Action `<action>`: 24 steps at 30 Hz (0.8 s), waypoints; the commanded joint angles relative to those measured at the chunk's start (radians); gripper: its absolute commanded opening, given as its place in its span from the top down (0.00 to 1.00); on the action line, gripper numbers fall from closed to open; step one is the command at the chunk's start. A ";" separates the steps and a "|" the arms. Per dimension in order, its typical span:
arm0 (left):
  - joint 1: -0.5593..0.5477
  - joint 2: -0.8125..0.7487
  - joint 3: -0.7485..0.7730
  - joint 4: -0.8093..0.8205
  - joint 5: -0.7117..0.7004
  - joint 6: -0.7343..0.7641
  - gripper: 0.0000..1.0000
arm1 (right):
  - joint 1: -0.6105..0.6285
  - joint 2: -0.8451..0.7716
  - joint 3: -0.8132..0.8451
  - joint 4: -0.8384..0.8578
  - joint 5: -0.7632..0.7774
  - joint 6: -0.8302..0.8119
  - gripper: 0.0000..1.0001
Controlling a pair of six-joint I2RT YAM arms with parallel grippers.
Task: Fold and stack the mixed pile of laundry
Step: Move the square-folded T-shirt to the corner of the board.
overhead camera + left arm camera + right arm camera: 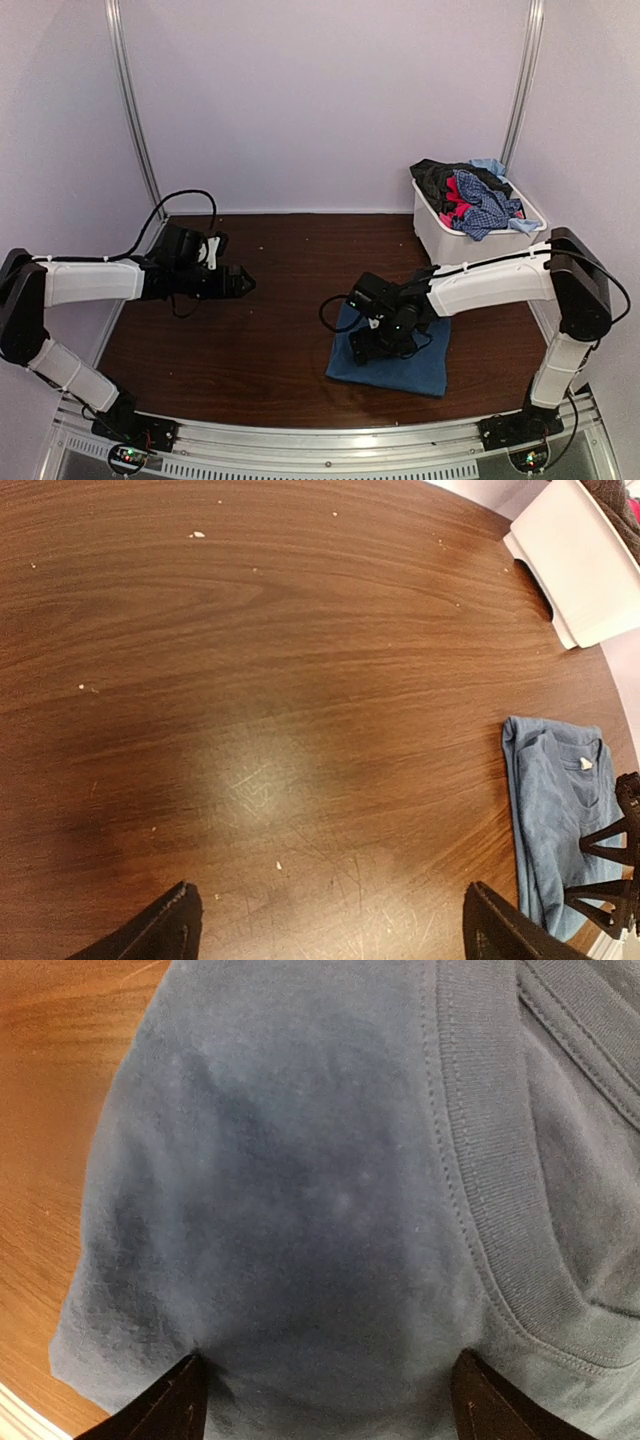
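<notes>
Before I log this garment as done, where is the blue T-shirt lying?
Top view: the folded blue T-shirt lies on the table, near right side, directly under the right gripper, with the white bin behind it.

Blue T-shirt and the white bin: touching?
Apart. The left wrist view shows bare table between the blue T-shirt and the white bin.

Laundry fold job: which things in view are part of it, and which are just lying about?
Part of the job:
- dark-blue T-shirt, folded flat on the table
- check shirt, black garment, red garment and light-blue garment, heaped in the bin

Just there:
- white bin, only holding the heap
- table
</notes>
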 commanded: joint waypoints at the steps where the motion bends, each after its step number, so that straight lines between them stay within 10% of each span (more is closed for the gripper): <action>1: 0.006 0.010 0.011 0.090 0.032 0.009 0.08 | -0.044 -0.061 -0.146 -0.043 0.027 0.032 0.15; 14: 0.032 0.059 -0.005 0.167 0.120 0.013 0.08 | -0.186 -0.258 -0.122 -0.437 0.279 -0.179 0.13; 24: 0.033 0.020 -0.021 0.200 0.140 -0.002 0.08 | -0.135 -0.531 -0.310 -0.092 0.054 0.366 0.20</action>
